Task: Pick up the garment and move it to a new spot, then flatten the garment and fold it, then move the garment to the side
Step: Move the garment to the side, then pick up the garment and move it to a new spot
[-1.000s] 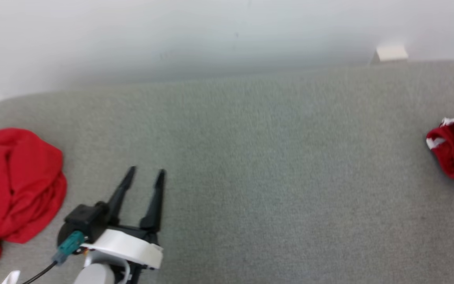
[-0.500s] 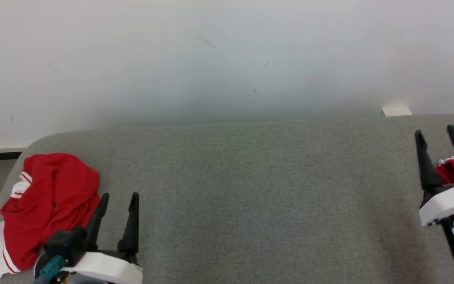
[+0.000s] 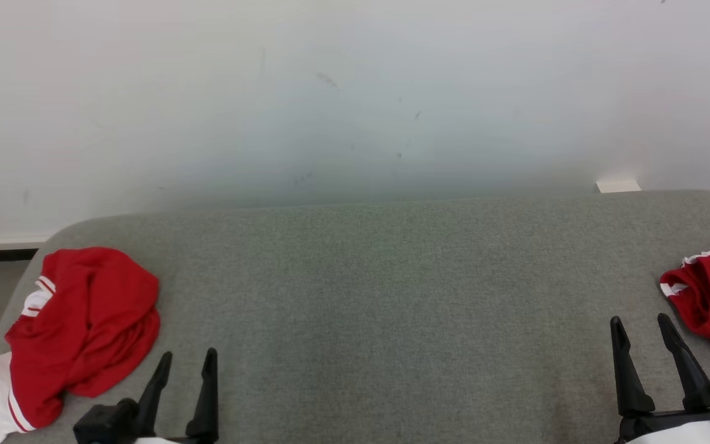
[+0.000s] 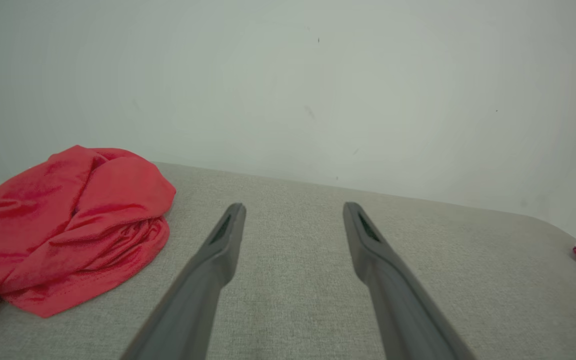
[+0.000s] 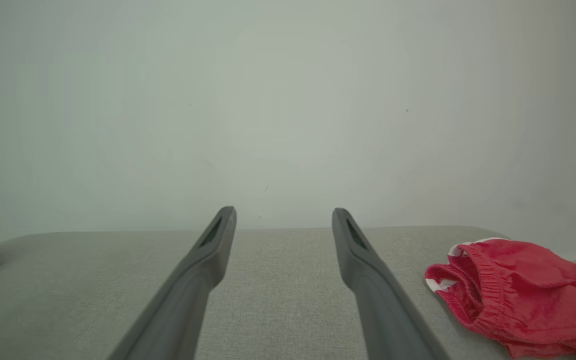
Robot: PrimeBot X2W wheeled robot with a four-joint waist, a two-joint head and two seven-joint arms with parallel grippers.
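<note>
1. At the left end of the grey padded surface [image 3: 379,296] a red garment [image 3: 90,314] with white trim lies crumpled in a heap. Well apart from it, at the right end, red shorts [image 3: 709,296] with a white edge lie bunched. I cannot tell which one the task means.
2. Left gripper [image 3: 188,353]: fingers apart, nothing between them, at the near edge just right of the heap and not touching it. Right gripper [image 3: 639,319]: fingers apart and empty, near edge, just left of the shorts.
3. Handling, my judgement: the left wrist view shows a smooth, velvety fabric. I expect it to be light, limp and not fragile. It should drape and trail when lifted, and may drag across the cover.
4. Hold for the heap: I would pinch the raised ridge of folds on its right side, nearest the left fingers. I would avoid the flat skirt lying on the padding.
5. Hold for the shorts: the gathered waistband opening faces left in the right wrist view. It looks thicker and should grip well.
6. Risk: a single pinch may catch several layers, so I would plan a regrasp at a hem before flattening.
</note>
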